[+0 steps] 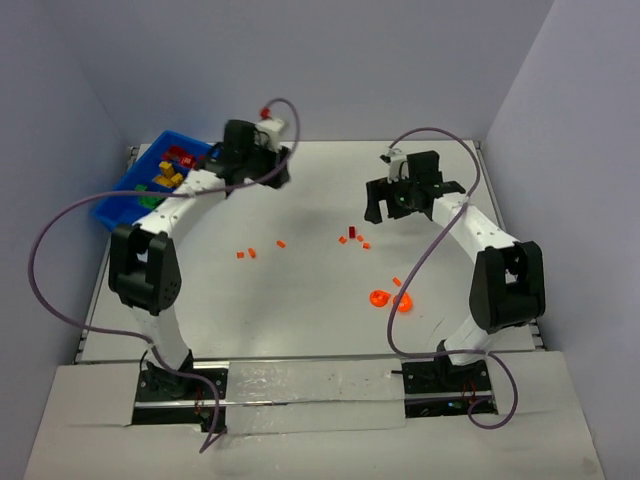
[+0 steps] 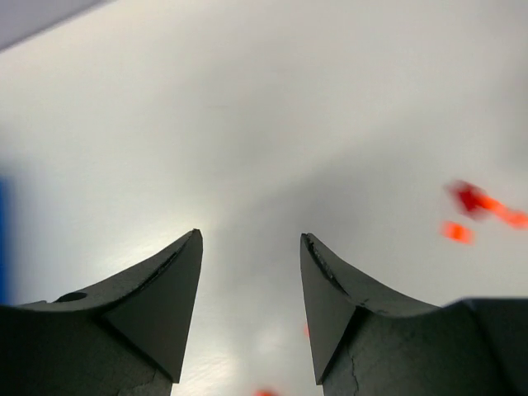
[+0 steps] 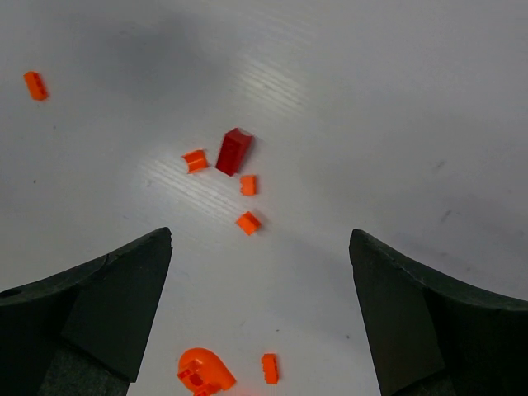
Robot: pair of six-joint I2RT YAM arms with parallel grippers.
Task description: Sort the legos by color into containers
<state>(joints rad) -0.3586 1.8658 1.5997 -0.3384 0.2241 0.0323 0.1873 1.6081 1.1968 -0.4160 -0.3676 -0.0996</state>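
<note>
Right fingers (image 3: 107,305) spread wide, red lego (image 3: 234,152) ahead between them.

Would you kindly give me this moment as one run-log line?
left gripper: open, empty, near blue bin | right gripper: open, empty, red brick ahead | orange bits on table

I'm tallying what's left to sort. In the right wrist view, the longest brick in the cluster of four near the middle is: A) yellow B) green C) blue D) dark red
D: the longest brick is dark red, with only small orange bits beside it.
</note>
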